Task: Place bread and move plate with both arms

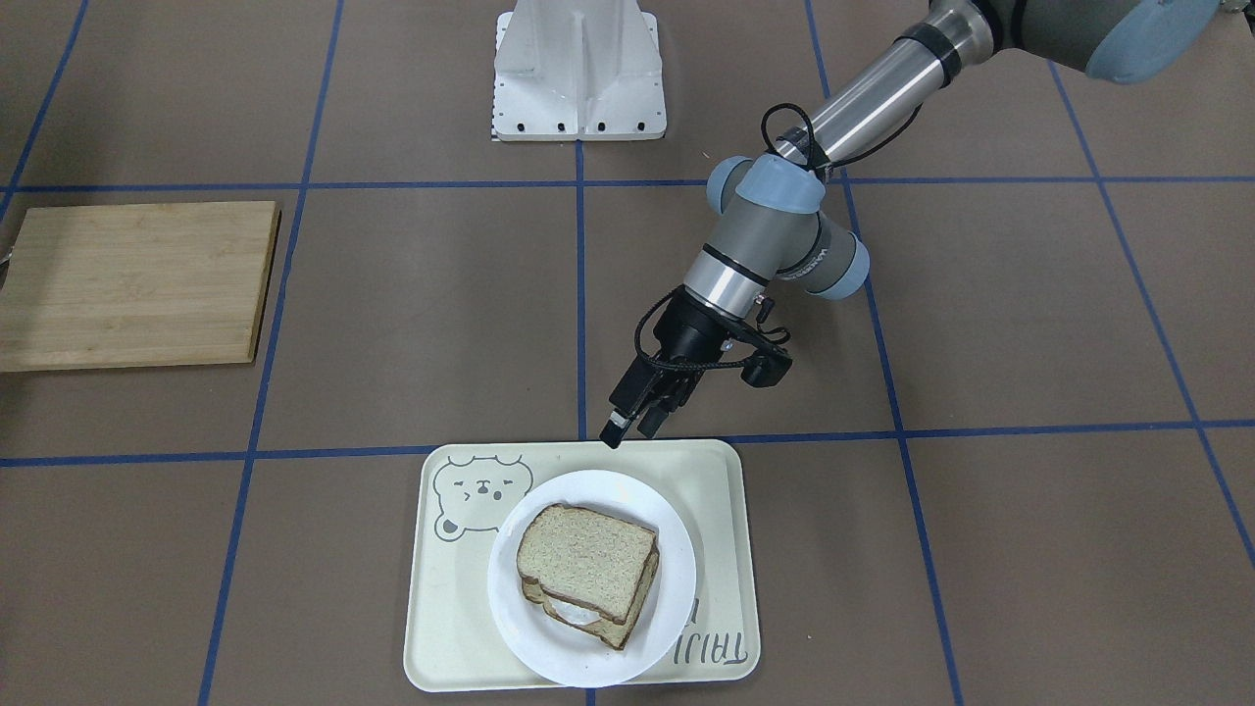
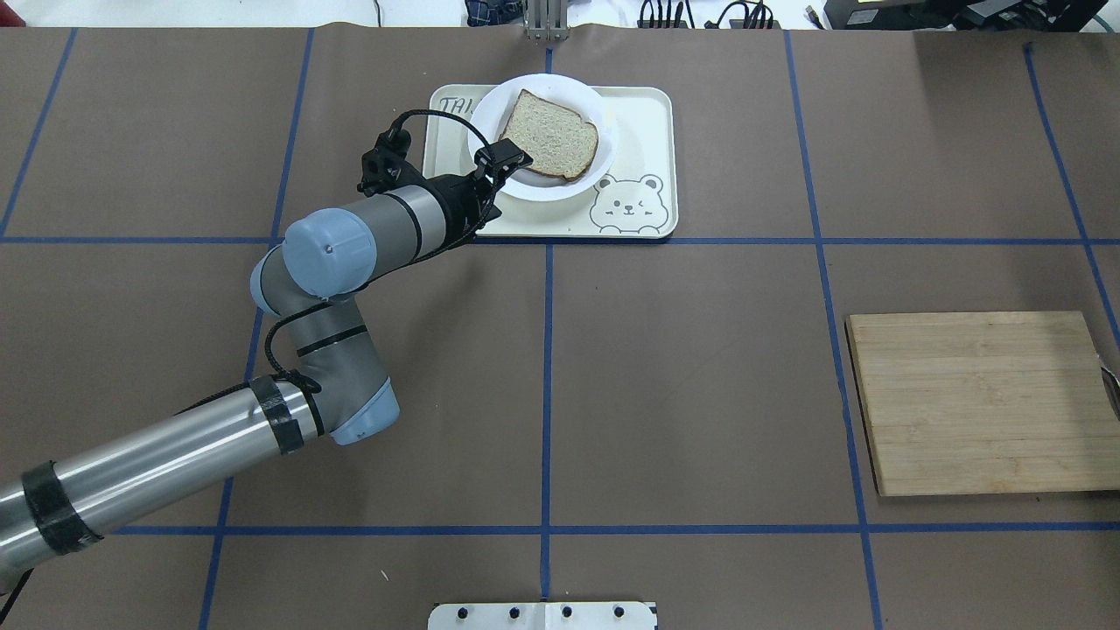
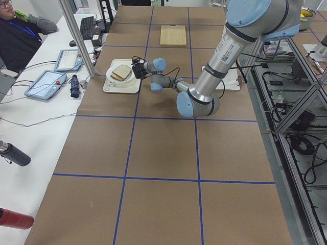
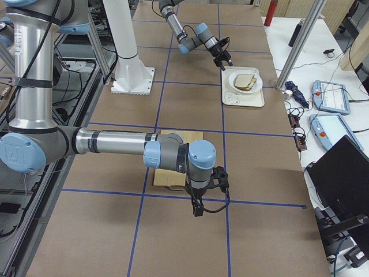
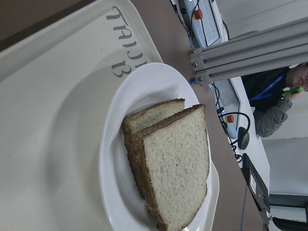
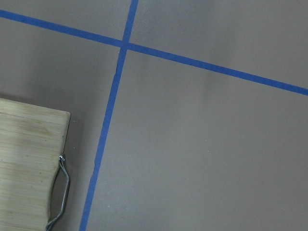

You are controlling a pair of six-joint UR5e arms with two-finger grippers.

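Just above the near rim of the tray, the left gripper [image 1: 632,424] hangs tilted, its black fingers wide open with nothing between them, clear of the plate [image 1: 529,647]. Its silver-grey left arm [image 2: 175,459] reaches in across the brown table [image 1: 980,549], which is lined with blue tape. The bread [image 1: 586,562] lies on top of a second slice, white showing between the two at one edge, and the stack sits in the round white plate. That plate rests on the cream tray [image 1: 431,628] beside its bear drawing [image 1: 478,492]. The right gripper [image 4: 200,202] shows only from the side, hanging over the table near the wooden cutting board [image 2: 980,402], and I cannot tell how its fingers stand. A white stand [image 1: 578,74] sits at the robot's base.
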